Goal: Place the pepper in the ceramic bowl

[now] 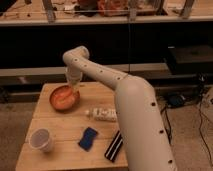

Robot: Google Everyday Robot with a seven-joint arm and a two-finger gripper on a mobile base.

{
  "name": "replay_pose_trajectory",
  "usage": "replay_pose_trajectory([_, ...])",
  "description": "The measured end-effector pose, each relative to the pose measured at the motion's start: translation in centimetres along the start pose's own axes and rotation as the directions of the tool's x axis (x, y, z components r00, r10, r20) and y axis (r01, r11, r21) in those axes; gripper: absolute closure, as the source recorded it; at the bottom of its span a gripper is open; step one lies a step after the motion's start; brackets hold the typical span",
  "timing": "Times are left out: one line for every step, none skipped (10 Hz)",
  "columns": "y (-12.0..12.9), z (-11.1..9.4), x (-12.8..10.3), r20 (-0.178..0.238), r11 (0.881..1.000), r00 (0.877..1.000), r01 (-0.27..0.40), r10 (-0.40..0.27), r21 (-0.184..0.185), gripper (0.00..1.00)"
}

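The gripper point(74, 90) hangs over the right rim of the ceramic bowl point(56, 98), which sits near the far left corner of the desk point(60, 156). I cannot tell whether it is open or closed. The pepper cannot be picked out — nothing distinct shows against the bowl's orange. A white cup point(41, 140) stands at the near left corner.

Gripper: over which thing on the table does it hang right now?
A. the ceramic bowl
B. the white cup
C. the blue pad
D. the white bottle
A: the gripper hangs over the right edge of the ceramic bowl at the back left of the table, well apart from the white cup, the blue pad and the white bottle.
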Motion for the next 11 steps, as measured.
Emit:
replay_pose_trajectory([-0.03,0.09,-0.04,0.0,1.0,1.0,0.001,-0.001,0.0,1.0])
replay_pose_trajectory([-0.08,0.09,-0.09,0.0,1.0,1.0,0.002,-0.002,0.0,1.0])
replay_pose_trajectory([-0.11,0.11,-0.09,0.0,1.0,1.0,0.003,-0.003,0.0,1.0])
replay_pose_trajectory([-0.11,0.18,-0.09,0.0,1.0,1.0,0.004,-0.004,0.0,1.0])
replay_pose_trajectory([-0.16,0.18,-0.11,0.0,1.0,1.0,0.005,-0.005,0.0,1.0])
replay_pose_trajectory([-0.18,0.21,-0.14,0.0,1.0,1.0,0.006,-0.006,0.0,1.0])
replay_pose_trajectory([-0.22,0.24,-0.18,0.001,1.0,1.0,0.007,-0.007,0.0,1.0])
replay_pose_trajectory([-0.24,0.31,-0.19,0.0,1.0,1.0,0.008,-0.008,0.0,1.0])
replay_pose_trajectory([-0.3,0.31,-0.23,0.001,1.0,1.0,0.009,-0.009,0.0,1.0])
replay_pose_trajectory([-0.32,0.36,-0.23,0.001,1.0,1.0,0.009,-0.009,0.0,1.0])
replay_pose_trajectory([-0.36,0.38,-0.26,0.001,1.0,1.0,0.01,-0.01,0.0,1.0])
